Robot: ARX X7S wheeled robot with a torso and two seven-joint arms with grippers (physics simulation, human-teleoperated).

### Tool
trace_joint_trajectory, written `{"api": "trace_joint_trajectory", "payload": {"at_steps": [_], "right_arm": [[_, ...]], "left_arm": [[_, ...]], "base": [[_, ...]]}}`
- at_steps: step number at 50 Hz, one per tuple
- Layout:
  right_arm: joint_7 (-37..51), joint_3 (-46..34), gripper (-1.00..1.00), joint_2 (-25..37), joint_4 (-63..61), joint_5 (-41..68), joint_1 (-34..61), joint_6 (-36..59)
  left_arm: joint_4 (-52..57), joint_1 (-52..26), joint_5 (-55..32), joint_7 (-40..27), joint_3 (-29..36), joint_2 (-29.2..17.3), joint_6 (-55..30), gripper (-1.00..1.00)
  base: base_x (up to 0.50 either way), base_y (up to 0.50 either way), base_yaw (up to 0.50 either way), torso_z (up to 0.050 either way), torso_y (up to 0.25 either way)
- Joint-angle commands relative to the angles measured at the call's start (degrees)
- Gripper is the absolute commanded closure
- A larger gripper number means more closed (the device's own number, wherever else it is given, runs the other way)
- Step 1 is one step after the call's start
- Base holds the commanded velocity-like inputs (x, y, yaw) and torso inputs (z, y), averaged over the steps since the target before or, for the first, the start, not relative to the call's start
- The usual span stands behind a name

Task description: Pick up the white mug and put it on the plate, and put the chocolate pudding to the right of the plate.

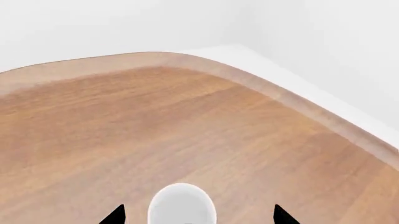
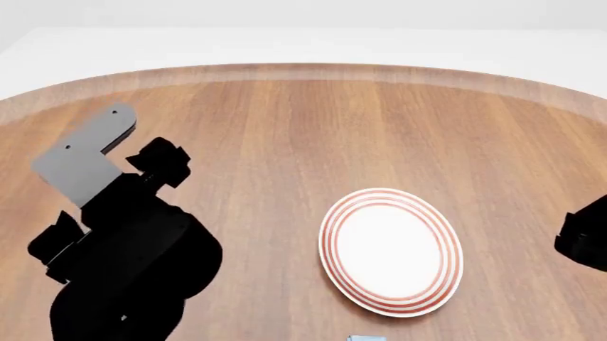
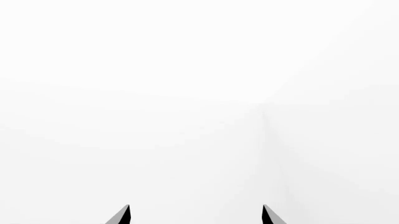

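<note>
Nearest the head camera, the left arm's dark bulk fills the seven o'clock corner over the wooden tabletop [image 2: 284, 128]. Its fingers [image 1: 198, 215] stand wide apart with the white mug [image 1: 182, 205] beyond the tips, not gripped. At centre, toward five o'clock, lies the plate [image 2: 391, 250], bare. A blue sliver of the chocolate pudding [image 2: 365, 338] shows at six o'clock. The right fingers [image 3: 195, 215] are spread open, holding nothing, facing white wall.

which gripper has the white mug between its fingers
Neither: the left gripper's wrist view shows the white mug beyond its spread fingertips. The right gripper has nothing between its fingertips, only blank white beyond.
</note>
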Motion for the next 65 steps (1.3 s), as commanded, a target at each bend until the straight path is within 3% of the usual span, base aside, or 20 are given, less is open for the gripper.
{"api": "trace_joint_trajectory", "payload": {"at_steps": [1, 36, 65], "right_arm": [[0.11, -0.29, -1.00, 0.36, -0.21, 0.48, -0.07, 0.23], [0.47, -1.09, -1.00, 0.96, 0.25, 0.87, -0.47, -0.47], [0.69, -1.75, -1.00, 1.69, 0.48, 1.02, -0.52, -0.51]], "left_arm": [[-3.57, 1.95, 4.46, -1.03, 0.29, 0.40, 3.86, -1.00], [-17.56, 5.67, 3.10, 1.27, 5.31, -0.76, 12.81, -1.00], [-29.15, 5.05, 0.99, 7.70, 8.56, -1.50, 20.89, -1.00]], "base": [[0.00, 0.00, 0.00, 0.000, 0.000], [0.00, 0.00, 0.00, 0.000, 0.000], [0.00, 0.00, 0.00, 0.000, 0.000]]}}
